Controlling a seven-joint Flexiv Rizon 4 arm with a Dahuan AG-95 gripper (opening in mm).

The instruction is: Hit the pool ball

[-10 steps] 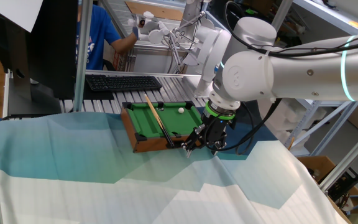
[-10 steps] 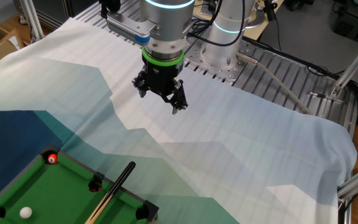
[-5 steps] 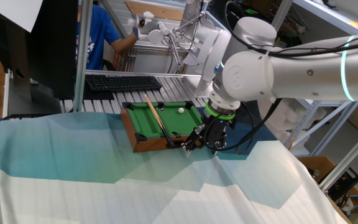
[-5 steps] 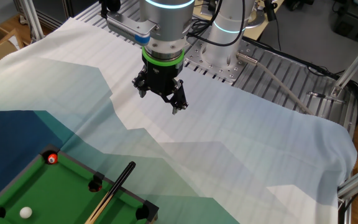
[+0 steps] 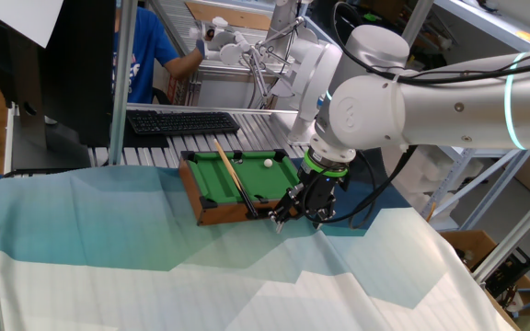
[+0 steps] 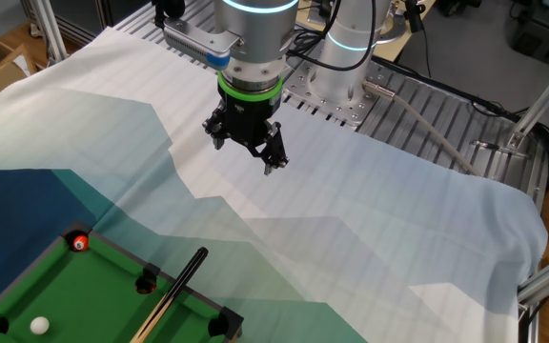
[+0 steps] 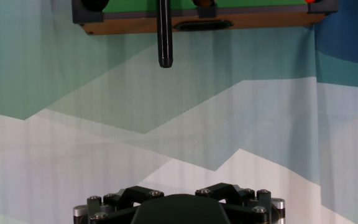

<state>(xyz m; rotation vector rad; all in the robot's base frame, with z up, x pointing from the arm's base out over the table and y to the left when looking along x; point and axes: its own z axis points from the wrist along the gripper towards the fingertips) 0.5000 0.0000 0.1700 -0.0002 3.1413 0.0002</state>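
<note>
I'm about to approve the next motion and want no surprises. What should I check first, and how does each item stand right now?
1. Gripper carries nothing: ok, nothing shows between the fingers.
2. Gripper open or shut: fully open.
3. Cue stick reachable: ok, its black butt overhangs the pool table's wooden rim.
4. White pool ball on the felt: ok.
5. Red-orange ball away from the white one: ok, near a far corner.
6. Cloth between gripper and cue free of objects: ok.
</note>
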